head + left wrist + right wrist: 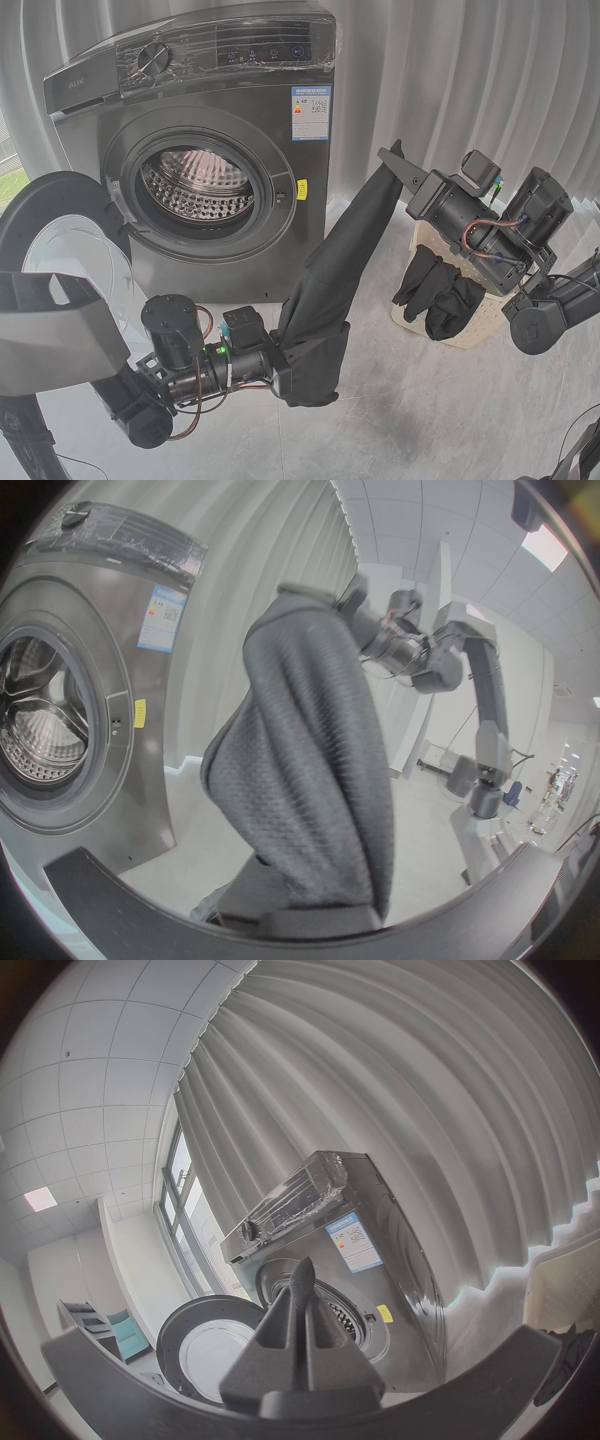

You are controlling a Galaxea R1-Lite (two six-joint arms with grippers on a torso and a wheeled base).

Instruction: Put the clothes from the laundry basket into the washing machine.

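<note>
The black garment (337, 269) hangs between both hands beside the washing machine's (206, 156) open drum. The right hand (395, 154) is clamped on its top end. The left hand (292, 369) is buried in the lower folds, so I cannot tell its grip. More dark clothes (437, 294) fill the laundry basket (481, 328).

left pincer (281, 369): covered by black garment (337, 275) | laundry basket (481, 328): half behind right arm (494, 231)

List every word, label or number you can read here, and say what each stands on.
Drawer front of the washing machine: a short brand mark, left unquoted.
Blue-and-white label on its front: print too small to read.
Yellow sticker beside the door opening: too small to read.
Control panel: small lit icons, no legible words.
</note>
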